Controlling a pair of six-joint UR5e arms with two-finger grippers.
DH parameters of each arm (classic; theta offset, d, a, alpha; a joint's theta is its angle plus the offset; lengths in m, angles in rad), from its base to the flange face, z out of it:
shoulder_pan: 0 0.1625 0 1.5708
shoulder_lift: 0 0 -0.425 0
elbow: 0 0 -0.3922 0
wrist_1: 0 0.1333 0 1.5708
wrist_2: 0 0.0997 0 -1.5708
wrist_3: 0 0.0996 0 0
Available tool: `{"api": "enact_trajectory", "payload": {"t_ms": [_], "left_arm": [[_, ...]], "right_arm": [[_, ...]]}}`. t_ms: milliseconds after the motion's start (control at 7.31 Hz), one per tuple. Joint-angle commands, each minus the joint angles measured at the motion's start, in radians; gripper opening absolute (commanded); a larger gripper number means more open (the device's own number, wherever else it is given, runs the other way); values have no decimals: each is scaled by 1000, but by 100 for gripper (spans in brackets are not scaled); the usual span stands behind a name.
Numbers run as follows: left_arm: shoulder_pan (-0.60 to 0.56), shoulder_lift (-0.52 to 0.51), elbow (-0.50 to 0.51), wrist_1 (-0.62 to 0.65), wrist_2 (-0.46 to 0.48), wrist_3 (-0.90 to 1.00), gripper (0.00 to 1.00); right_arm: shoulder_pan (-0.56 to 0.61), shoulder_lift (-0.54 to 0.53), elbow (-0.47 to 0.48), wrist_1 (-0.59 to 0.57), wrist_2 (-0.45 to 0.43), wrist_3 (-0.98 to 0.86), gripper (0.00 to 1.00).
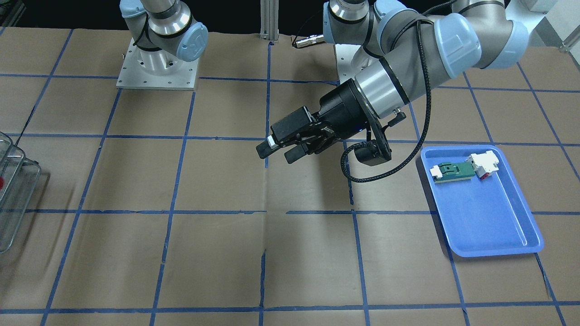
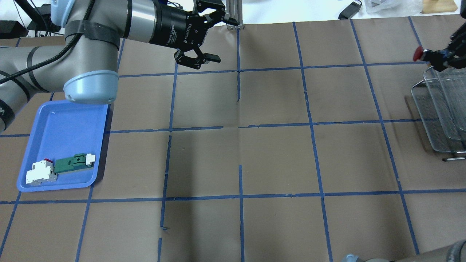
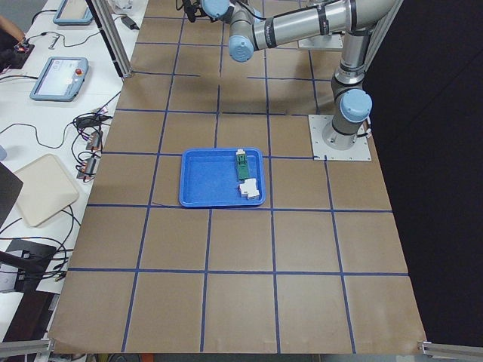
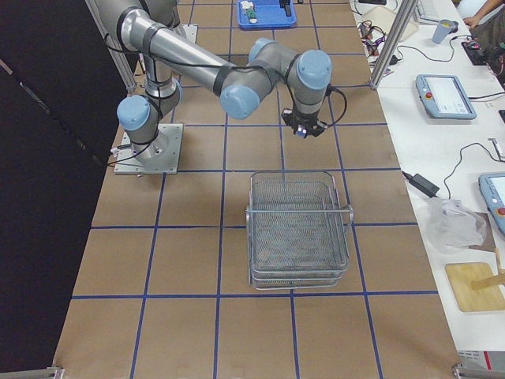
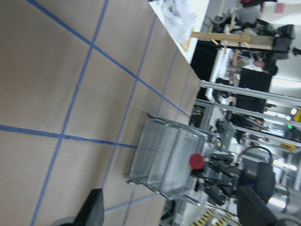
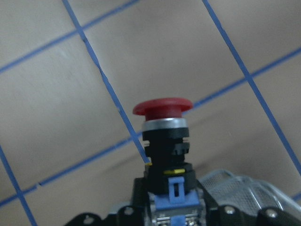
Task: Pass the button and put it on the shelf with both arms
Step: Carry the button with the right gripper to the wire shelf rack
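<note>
Okay, my right claw (image 2: 433, 58) is pinching the button (image 6: 165, 141) by its base, near the shelf (image 4: 300, 237) but not over it. Left claw (image 1: 275, 154) is hanging spread, empty. Should be centring over a basket, lowering slowly, then releasing.

The left arm (image 1: 408, 68) reaches out from its base and slopes down over the middle of the bench (image 1: 136, 253), forearm and wrist in one line. The left gripper (image 1: 276, 154) hangs clear of the surface with its jaws spread and nothing between them. The right arm (image 4: 205, 67) stretches low from its base toward the bench's right end, elbow bent and wrist turned down. The right gripper (image 2: 438, 60) is clamped on the button (image 6: 164, 141) by its lower body, the red cap pointing away from the fingers.
</note>
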Motion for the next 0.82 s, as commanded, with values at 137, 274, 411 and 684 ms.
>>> {"api": "enact_trajectory", "payload": {"t_ms": [137, 274, 411, 684], "left_arm": [[-10, 14, 101, -286, 444, 175, 100], [-10, 30, 109, -346, 462, 225, 100], [5, 53, 111, -393, 541, 353, 100], [8, 85, 108, -464, 689, 552, 100]], "right_arm": [[-111, 129, -1, -145, -113, -31, 0], [-111, 129, 2, -133, -114, -26, 0], [-109, 114, 1, -129, -116, -28, 2], [-106, 100, 2, -61, -122, 10, 100]]}}
